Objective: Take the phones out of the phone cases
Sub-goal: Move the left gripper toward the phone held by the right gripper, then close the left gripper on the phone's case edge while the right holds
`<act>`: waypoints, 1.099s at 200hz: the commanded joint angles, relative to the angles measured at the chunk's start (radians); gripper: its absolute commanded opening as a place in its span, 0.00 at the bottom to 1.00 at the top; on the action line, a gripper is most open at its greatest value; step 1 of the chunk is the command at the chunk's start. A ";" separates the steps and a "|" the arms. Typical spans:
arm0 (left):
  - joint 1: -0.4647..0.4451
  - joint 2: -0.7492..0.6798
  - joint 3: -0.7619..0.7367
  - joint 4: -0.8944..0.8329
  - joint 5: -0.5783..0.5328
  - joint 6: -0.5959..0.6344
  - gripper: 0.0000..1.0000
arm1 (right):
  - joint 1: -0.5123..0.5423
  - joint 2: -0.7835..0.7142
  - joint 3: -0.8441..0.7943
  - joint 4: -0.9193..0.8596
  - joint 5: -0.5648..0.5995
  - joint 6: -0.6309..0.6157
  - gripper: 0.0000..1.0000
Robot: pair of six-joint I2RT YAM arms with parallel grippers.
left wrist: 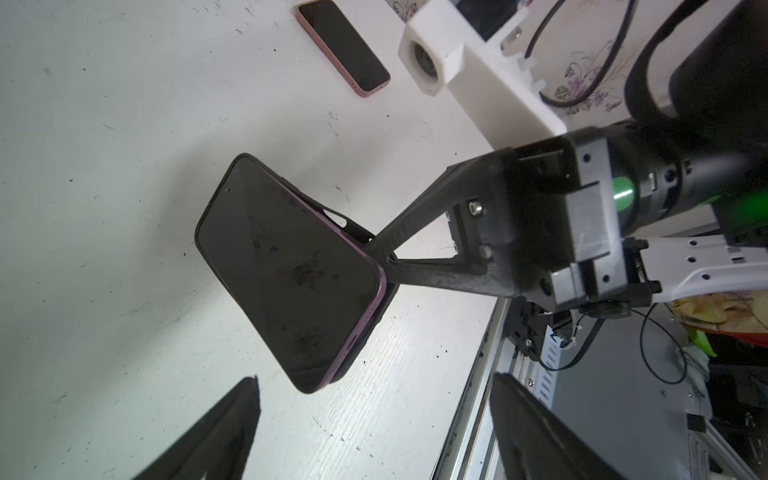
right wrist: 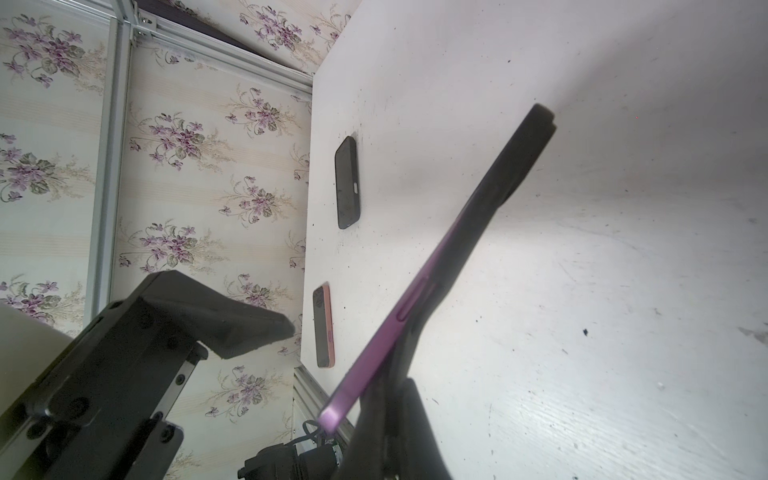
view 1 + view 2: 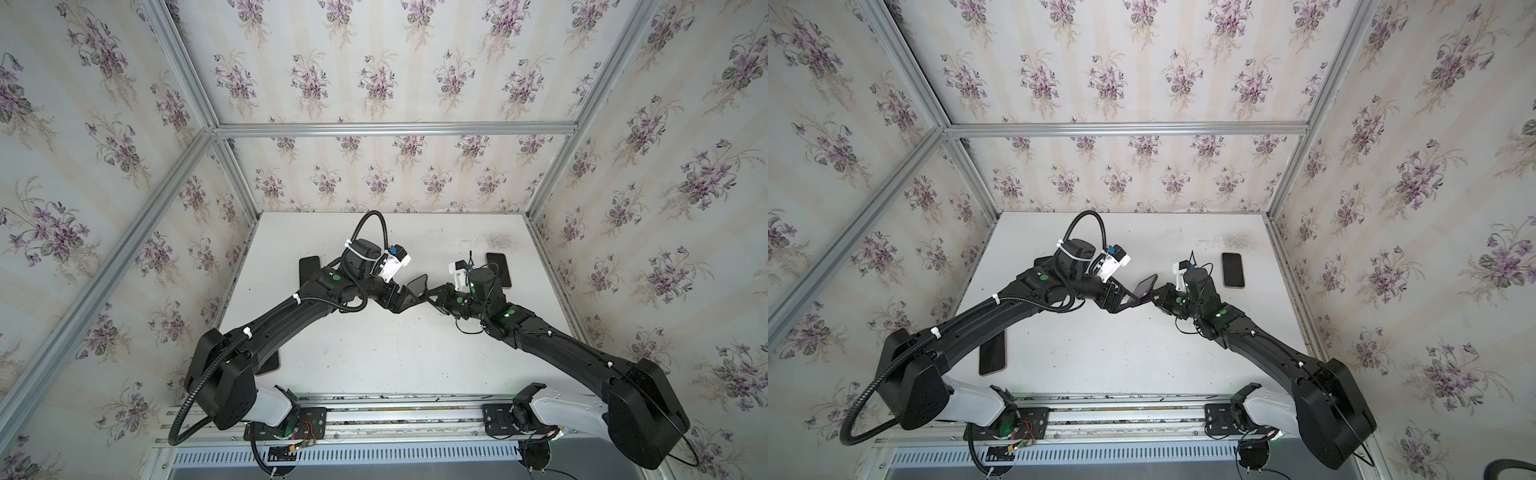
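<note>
Nearest the left wrist lens, I note the left end effector (image 1: 374,378), fingers spread apart and cut off by the frame edge. The right end effector (image 1: 386,257) is clamped on a corner of one slim black phone case (image 2: 515,162), raised above the white wood-grain tabletop (image 3: 1121,365) between the arms. One purple-edged phone (image 1: 286,270) sits partly peeled out of it. Three more phones lie flat: far-right pink-edged phone (image 3: 1232,270), near-left pink-edged phone (image 3: 992,353), and far-left black phone (image 3: 309,268), half hidden behind the left arm.
</note>
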 commanded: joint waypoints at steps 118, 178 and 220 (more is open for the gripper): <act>-0.100 0.135 0.118 -0.058 -0.315 0.105 0.80 | 0.003 -0.017 -0.021 0.068 -0.023 0.037 0.00; -0.127 0.157 0.122 -0.057 -0.354 0.116 0.66 | 0.002 -0.020 -0.022 0.066 -0.026 0.038 0.00; -0.147 0.166 0.123 -0.055 -0.363 0.125 0.37 | 0.002 -0.019 -0.021 0.067 -0.028 0.039 0.00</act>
